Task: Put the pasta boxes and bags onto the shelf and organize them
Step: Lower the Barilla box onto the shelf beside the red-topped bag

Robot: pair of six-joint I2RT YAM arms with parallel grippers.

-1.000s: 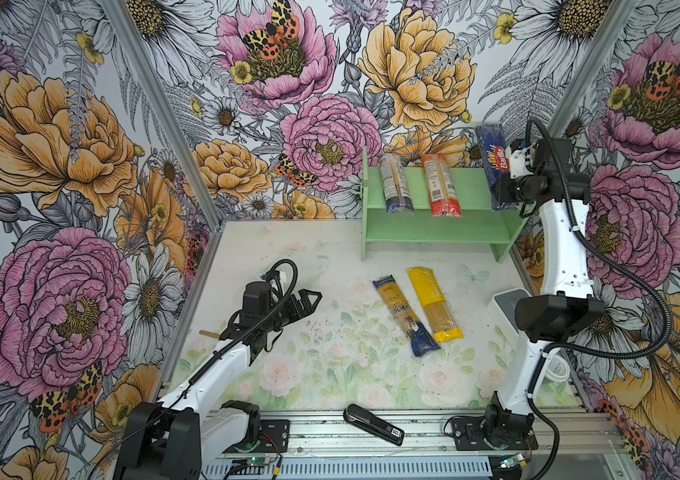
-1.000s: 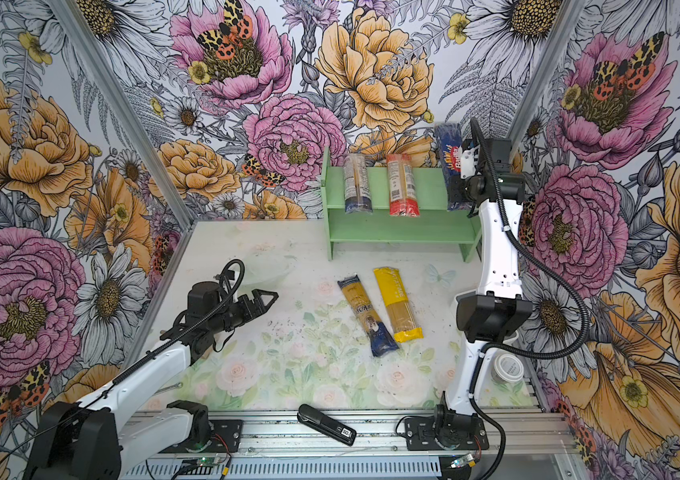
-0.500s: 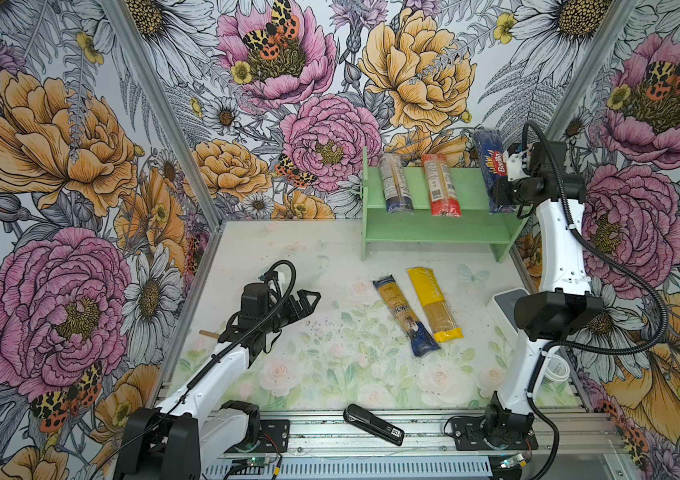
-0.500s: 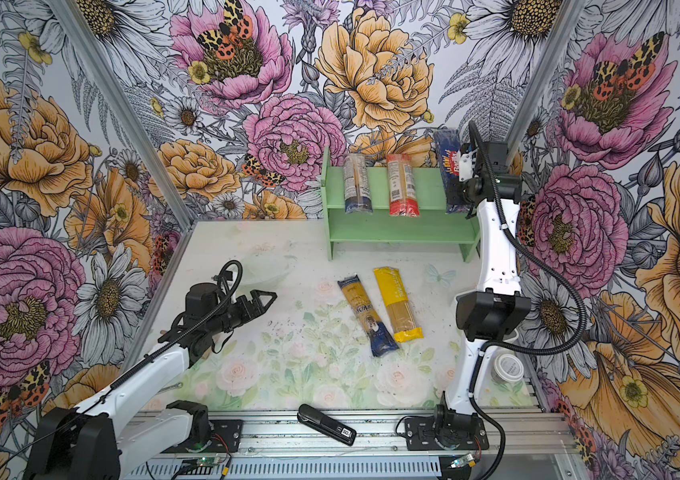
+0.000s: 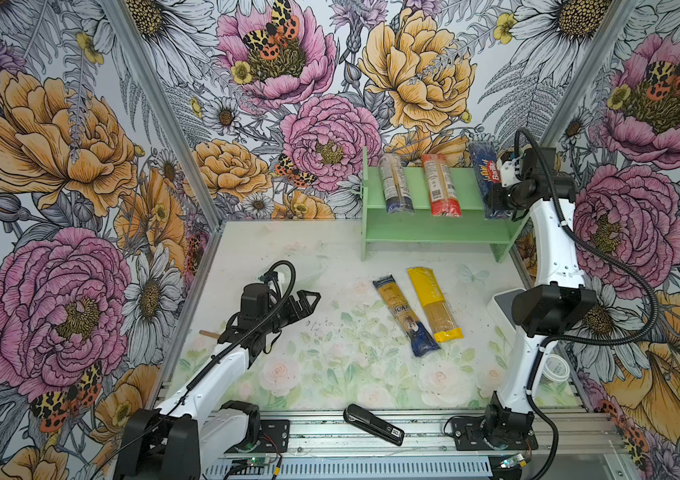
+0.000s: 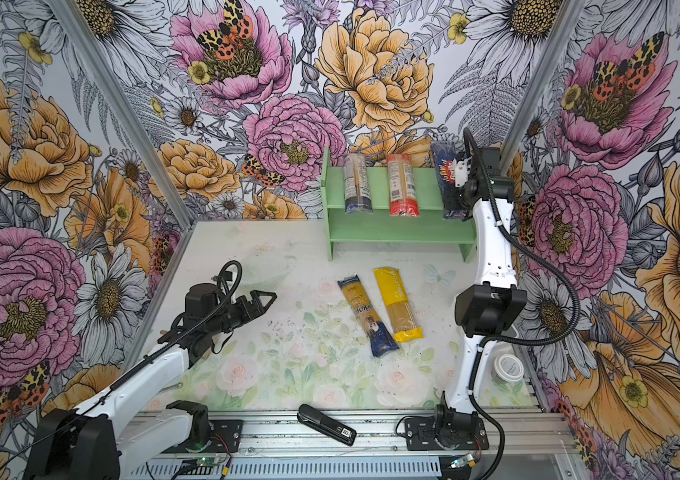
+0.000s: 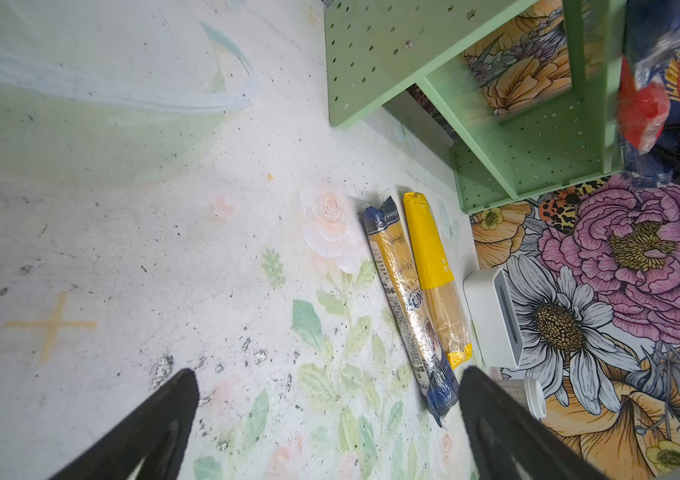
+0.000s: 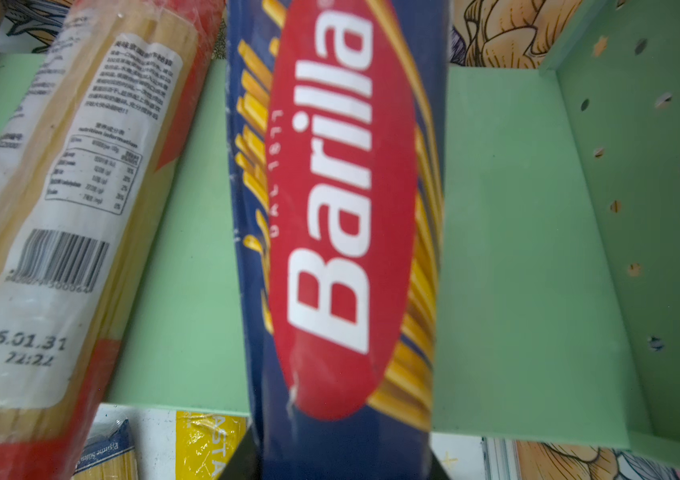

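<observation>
Barilla pack (image 5: pixel 489 174) sits clenched in the right gripper (image 5: pixel 497 203) at the shelf's (image 5: pixel 425 226) top tier; left gripper (image 5: pixel 309 301) released, spread wide.

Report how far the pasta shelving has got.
Done: the dark-blue labelled pack and the red-ended pack lie on the top tier of the shelf. In hand: the right tool grips the Barilla pack at that tier's right end, not yet released. Left: the blue-gold pack and the yellow pack lie side by side on the table; the left tool hovers open, empty.
</observation>
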